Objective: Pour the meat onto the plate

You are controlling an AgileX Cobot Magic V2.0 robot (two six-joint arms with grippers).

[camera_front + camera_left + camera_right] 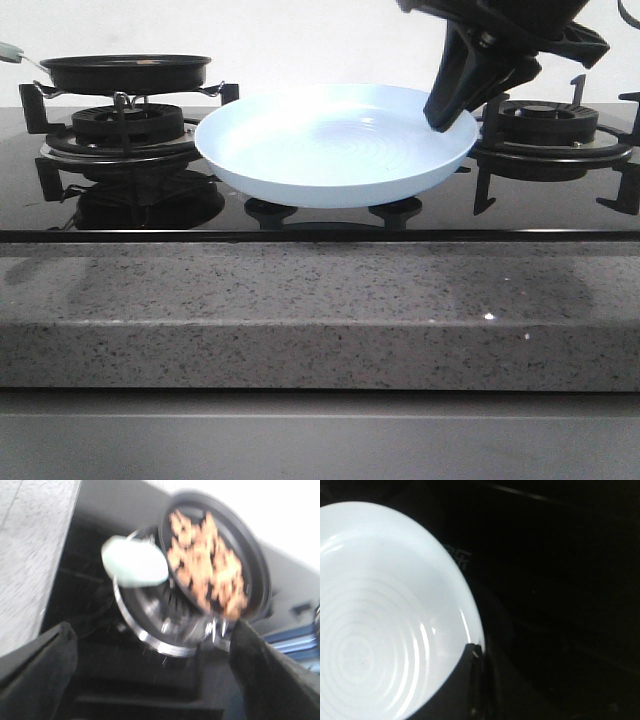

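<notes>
Right gripper [447,118] pinched the plate [330,150] rim mid-stove; left gripper [150,680] stood open near the pan [125,72] holding meat [207,562], far left.

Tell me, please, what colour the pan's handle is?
Pale mint green handle, clearest in the left wrist view.

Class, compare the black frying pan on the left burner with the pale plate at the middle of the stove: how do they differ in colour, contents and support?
Colour: the frying pan is black; the plate is pale blue-white.
Contents: the pan holds the meat; the plate holds nothing.
Support: the pan rests on the left burner, while the right gripper is at the plate's rim.
Both are round and shallow.
</notes>
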